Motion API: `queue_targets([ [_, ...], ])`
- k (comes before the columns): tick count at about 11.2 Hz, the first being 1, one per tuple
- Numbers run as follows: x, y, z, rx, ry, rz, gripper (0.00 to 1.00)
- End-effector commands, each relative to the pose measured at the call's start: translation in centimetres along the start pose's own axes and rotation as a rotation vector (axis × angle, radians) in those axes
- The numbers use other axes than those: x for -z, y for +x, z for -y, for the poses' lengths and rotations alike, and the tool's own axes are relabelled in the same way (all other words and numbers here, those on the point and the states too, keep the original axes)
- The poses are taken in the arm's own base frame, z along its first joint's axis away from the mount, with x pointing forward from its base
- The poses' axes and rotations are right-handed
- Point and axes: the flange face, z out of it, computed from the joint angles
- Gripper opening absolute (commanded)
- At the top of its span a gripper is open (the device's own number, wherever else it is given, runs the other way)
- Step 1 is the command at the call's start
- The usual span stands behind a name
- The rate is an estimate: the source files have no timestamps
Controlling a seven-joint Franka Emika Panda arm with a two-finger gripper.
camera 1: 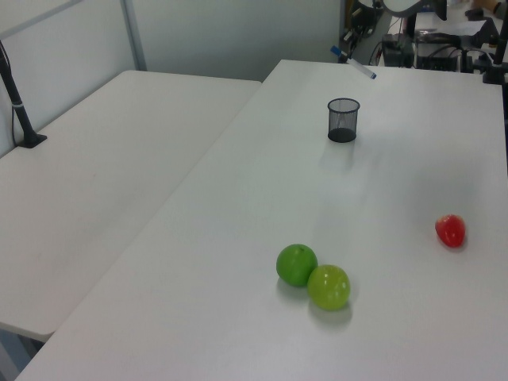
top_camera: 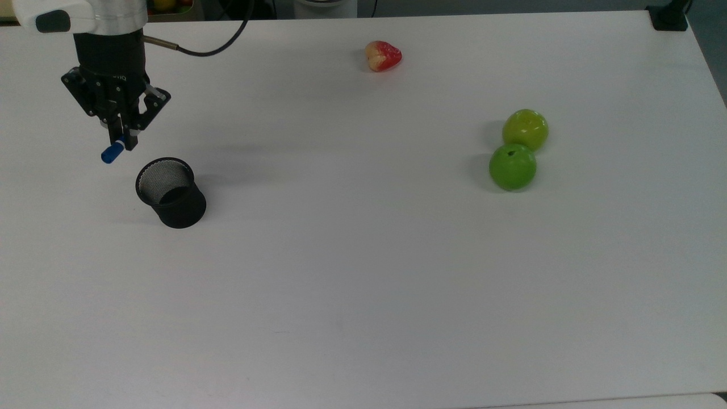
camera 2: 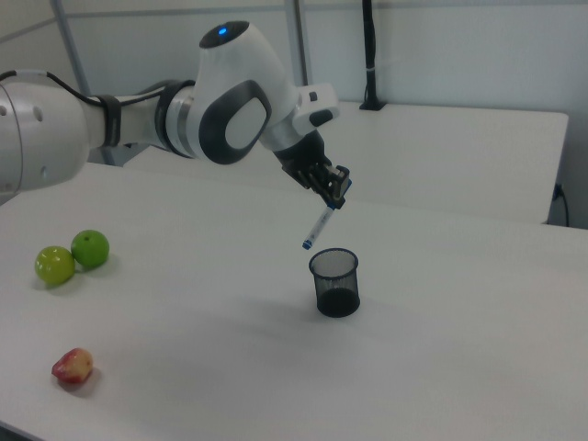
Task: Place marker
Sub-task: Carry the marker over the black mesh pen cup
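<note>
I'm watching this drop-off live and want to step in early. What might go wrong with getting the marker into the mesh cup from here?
1. The marker hangs tilted in the gripper, its blue tip beside the mesh cup, not over the opening; released now, it would likely miss.
2. Lowered at this tilt, the tip may catch the rim and tip the light cup.

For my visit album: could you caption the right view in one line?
Robot gripper holds a blue-capped marker tilted above a black mesh cup, with two green apples and a red fruit nearby.

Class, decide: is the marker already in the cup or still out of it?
Out. The hand holds the tilted marker in the air above and beside the cup.
</note>
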Motion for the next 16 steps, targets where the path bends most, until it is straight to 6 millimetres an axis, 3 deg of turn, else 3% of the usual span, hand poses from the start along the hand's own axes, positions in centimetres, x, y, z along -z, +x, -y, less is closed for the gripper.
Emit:
queue_targets([
  [1,-2.0,-0.6,0.1,-0.079,0.006,-0.074,0.10],
  [10,-9.3,-1.8,1.6,-0.095,0.026,-0.197,0.12],
  [16,-11.0,-3.2,2.3,-0.083,0.028,-0.155,0.14],
])
